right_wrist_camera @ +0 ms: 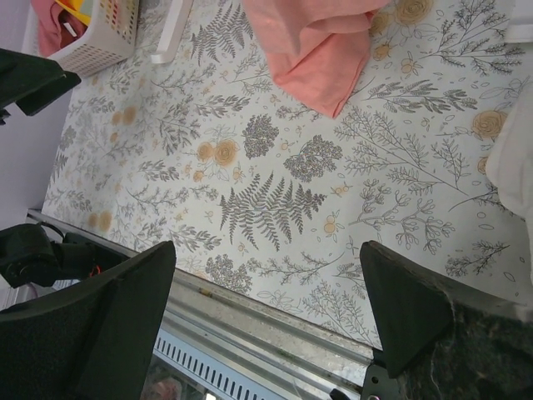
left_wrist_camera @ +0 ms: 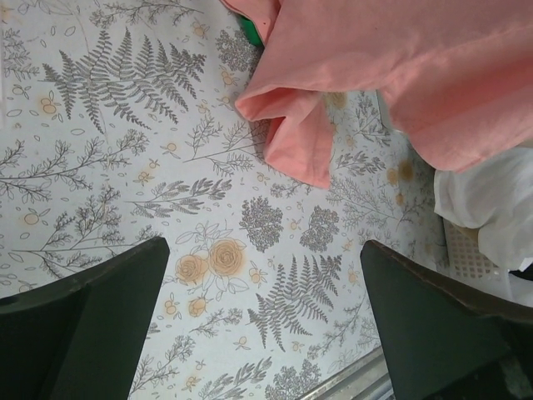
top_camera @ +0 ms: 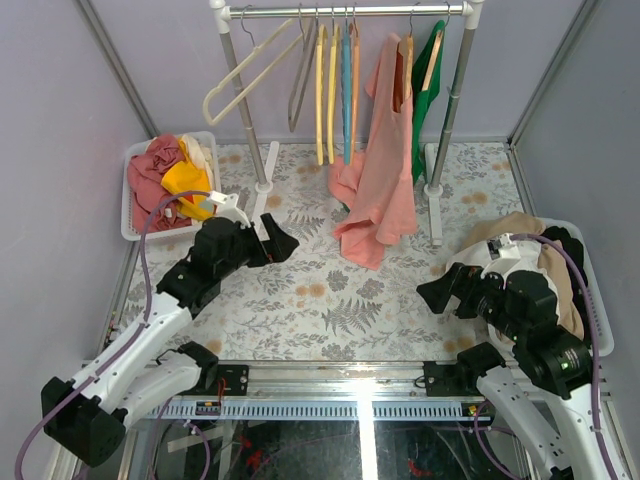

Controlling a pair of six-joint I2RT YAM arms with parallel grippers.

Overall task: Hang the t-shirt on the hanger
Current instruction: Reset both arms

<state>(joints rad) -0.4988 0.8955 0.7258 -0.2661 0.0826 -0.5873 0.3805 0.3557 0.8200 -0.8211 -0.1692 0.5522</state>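
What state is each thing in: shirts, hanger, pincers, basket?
t-shirt: hanging from the rail, lower end bunched on the table.
hanger: hooked on the rail, apparently inside the t-shirt.
green shirt: hanging on the rail.
left pincer: open, empty.
right pincer: open, empty.
left basket: full of clothes.

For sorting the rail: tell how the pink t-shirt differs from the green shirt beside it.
The t-shirt is salmon pink; the green shirt is bright green. The t-shirt hangs in full view, its lower end bunched on the table; the green shirt shows mostly as a strip to its right. Both hang from the rail.
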